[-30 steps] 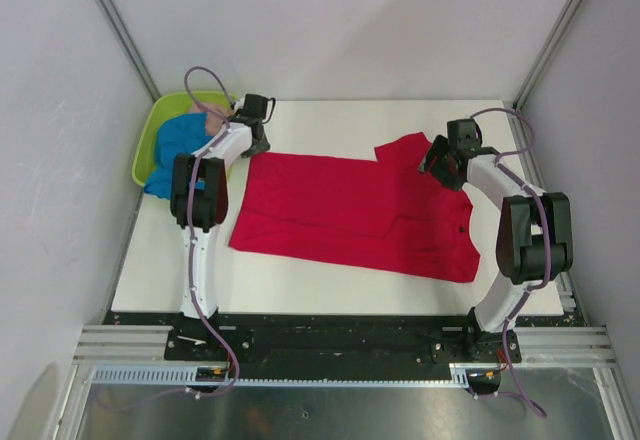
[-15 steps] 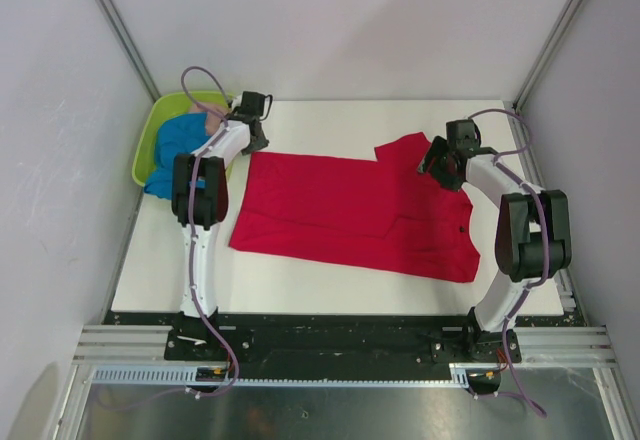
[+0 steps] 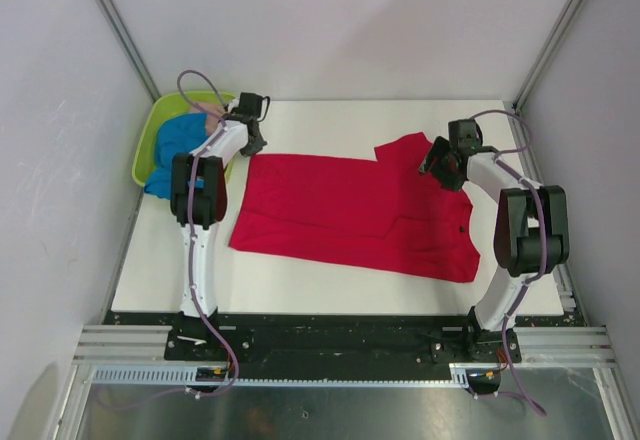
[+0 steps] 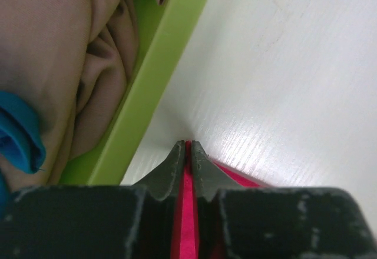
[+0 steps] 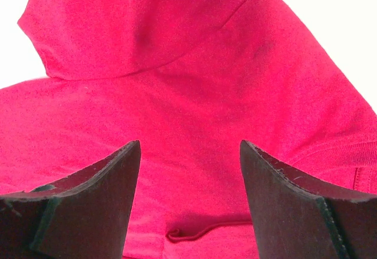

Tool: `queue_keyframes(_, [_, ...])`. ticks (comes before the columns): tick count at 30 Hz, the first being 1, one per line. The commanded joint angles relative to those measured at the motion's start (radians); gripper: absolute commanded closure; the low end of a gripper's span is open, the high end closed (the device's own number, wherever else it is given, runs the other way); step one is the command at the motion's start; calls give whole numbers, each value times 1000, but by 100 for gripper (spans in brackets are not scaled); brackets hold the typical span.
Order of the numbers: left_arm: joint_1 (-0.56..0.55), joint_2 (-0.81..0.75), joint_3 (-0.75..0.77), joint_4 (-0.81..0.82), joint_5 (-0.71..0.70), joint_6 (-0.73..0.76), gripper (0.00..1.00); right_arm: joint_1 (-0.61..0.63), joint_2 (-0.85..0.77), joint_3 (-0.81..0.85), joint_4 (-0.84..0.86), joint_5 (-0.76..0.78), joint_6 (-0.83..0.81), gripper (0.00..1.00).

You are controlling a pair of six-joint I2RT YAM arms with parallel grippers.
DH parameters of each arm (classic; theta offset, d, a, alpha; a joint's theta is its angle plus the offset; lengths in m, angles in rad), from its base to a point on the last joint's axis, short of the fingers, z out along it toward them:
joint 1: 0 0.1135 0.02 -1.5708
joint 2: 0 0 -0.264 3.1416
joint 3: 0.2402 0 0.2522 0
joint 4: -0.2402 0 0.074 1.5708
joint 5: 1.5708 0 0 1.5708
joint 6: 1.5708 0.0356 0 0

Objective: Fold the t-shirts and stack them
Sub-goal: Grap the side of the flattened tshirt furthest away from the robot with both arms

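The red t-shirt (image 3: 350, 210) lies spread flat across the table, a sleeve pointing to the far right. My left gripper (image 3: 253, 146) is at its far left corner, next to the basket. In the left wrist view, the left gripper (image 4: 188, 145) is shut on a thin fold of the red t-shirt (image 4: 187, 218). My right gripper (image 3: 433, 165) hovers over the shirt's far right sleeve; in the right wrist view the right gripper (image 5: 189, 144) stands open with red cloth (image 5: 177, 53) below it and nothing between its fingers. The blue t-shirt (image 3: 175, 142) and the pink t-shirt (image 3: 212, 116) lie bunched in the basket.
The lime-green basket (image 3: 143, 158) stands at the table's far left corner; its rim (image 4: 154, 76) runs just beside my left fingers. Metal frame posts rise at the back corners. White table (image 3: 330, 120) shows behind the shirt.
My left gripper has closed onto the red shirt's far left corner. The right gripper has stayed open over the sleeve, hardly moving.
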Motion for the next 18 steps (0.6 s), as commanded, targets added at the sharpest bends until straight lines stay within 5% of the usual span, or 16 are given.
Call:
queue_keyframes(1, [12, 7, 56, -2, 10, -9, 94, -4, 24, 64, 37, -9, -21, 28])
queue_keyframes(9, [5, 16, 75, 1, 25, 33, 100, -6, 112, 154, 114, 81, -65, 28])
queue_keyframes(18, [4, 21, 78, 2, 39, 48, 100, -28, 345, 433, 68, 172, -126, 34])
